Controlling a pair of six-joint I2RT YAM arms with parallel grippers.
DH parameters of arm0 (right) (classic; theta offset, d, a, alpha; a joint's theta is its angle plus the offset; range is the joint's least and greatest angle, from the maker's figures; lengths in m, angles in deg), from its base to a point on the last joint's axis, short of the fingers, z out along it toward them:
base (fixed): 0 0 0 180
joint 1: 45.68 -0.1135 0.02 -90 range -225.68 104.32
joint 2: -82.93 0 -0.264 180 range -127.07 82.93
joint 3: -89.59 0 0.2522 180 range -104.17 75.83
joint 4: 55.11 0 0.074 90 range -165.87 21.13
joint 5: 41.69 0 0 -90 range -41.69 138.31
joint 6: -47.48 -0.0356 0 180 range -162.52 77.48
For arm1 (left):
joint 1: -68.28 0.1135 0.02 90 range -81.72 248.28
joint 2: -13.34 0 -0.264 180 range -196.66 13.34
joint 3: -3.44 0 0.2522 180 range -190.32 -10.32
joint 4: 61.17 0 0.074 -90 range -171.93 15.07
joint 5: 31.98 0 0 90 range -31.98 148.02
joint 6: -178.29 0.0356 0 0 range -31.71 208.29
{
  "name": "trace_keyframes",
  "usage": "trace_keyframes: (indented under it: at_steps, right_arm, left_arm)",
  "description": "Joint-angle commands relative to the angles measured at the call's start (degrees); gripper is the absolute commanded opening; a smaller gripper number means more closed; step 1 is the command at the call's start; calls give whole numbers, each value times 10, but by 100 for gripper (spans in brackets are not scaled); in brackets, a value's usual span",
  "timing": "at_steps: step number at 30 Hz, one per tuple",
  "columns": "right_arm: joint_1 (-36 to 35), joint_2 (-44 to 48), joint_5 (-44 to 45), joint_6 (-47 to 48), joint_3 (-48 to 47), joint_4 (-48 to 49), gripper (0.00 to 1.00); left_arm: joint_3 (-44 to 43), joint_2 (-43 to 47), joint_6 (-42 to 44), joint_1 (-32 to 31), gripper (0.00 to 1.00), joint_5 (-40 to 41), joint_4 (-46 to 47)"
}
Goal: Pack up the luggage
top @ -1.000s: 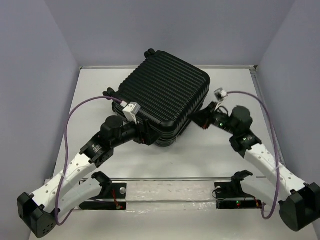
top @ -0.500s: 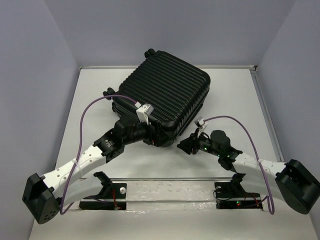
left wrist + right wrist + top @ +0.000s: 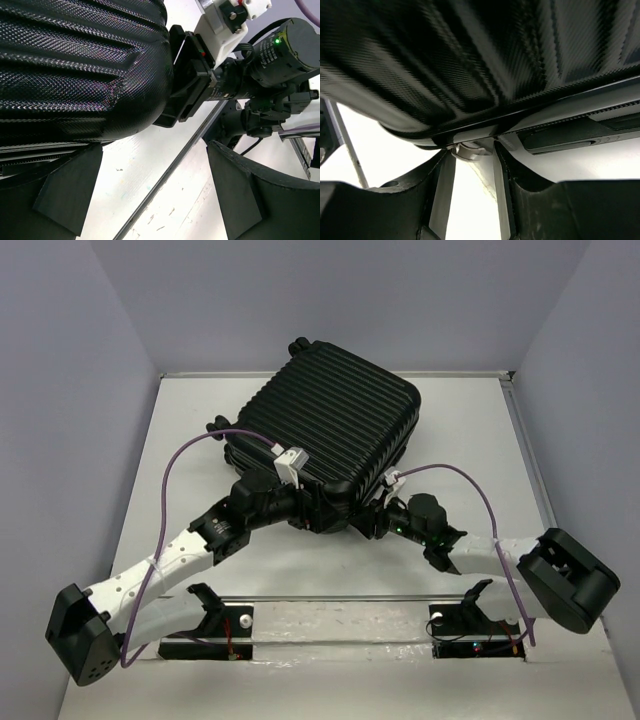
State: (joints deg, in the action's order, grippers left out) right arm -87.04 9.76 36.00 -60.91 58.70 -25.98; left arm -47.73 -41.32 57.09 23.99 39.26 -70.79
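White tabletop (image 3: 480,440), walled in pale grey, is occupied toward 12 o'clock by the black ribbed hard-shell suitcase (image 3: 325,435), which is laid flat, closed and turned askew. At its 7 o'clock corner the left gripper (image 3: 154,148) is held with jaws wide apart. At 5 o'clock the right gripper (image 3: 472,155) is set against the rim with jaws partly apart, and a small silver metal loop (image 3: 463,153) is seen between the tips.

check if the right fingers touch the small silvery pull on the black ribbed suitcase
Cannot tell. Right wrist view: the right fingers flank the small silvery pull at the black ribbed hard-shell suitcase's rim, but blur hides contact or gap.
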Motion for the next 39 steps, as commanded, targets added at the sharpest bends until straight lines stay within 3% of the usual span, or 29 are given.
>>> trace_keyframes:
  at_steps: [1,4,9,12,18,22,29,31,35,39]
  right_arm:
    - [-5,-24,6,8,-26,86,39]
    - [-5,-22,22,2,-23,102,28]
    - [-5,-19,38,-2,-16,119,24]
    - [-5,-20,48,-3,-11,123,9]
    - [-46,-6,68,-30,13,134,7]
    - [-127,19,120,-41,23,92,7]
    - [-333,28,278,-62,-2,-44,7]
    - [-356,15,304,-68,-19,-55,7]
    - [-369,-55,294,-74,-52,29,7]
    - [-376,-179,310,-67,-86,194,7]
  left_arm:
    - [-17,-6,3,-4,99,15,44]
    - [-19,-10,2,-4,99,15,44]
    - [-19,-14,-1,-4,99,18,45]
    - [-18,-14,-2,-4,99,22,46]
    - [-29,-28,-11,-4,99,30,65]
    - [-50,-45,-36,-4,99,38,104]
    - [-127,-96,-45,-4,99,86,117]
    - [-148,-103,-47,-4,99,88,120]
    - [-175,-123,-61,-4,99,90,124]
    - [-205,-152,-82,-7,99,69,126]
